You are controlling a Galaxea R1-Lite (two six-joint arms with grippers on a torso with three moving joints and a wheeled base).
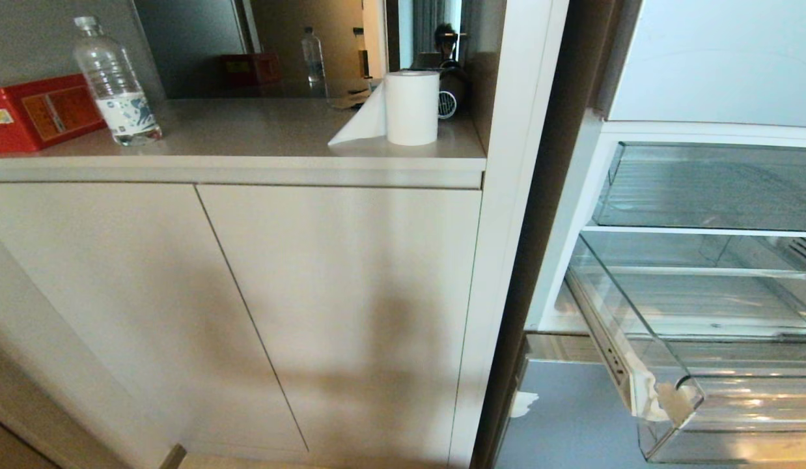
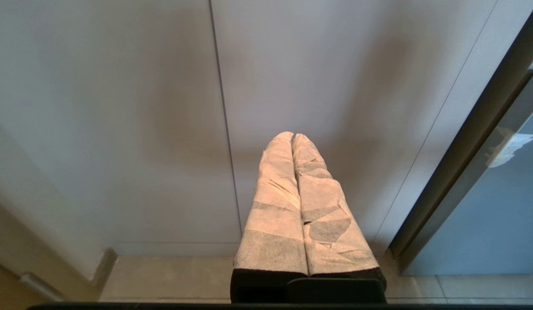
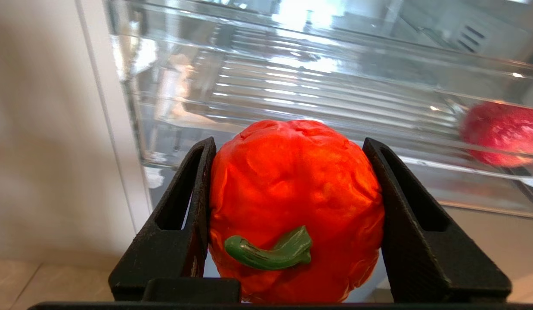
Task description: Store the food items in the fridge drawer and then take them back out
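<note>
R pincer [image 3: 292,215] is clamping the orange-red fruit [image 3: 294,206] w/ green stem, just in front of the fridge drawer [image 3: 292,92]. Deeper red fruit [image 3: 501,133] is sitting inside the drawer. We're seeing L pincer [image 2: 292,142] closed, empty, facing cabinet doors [image 2: 120,107].
</note>
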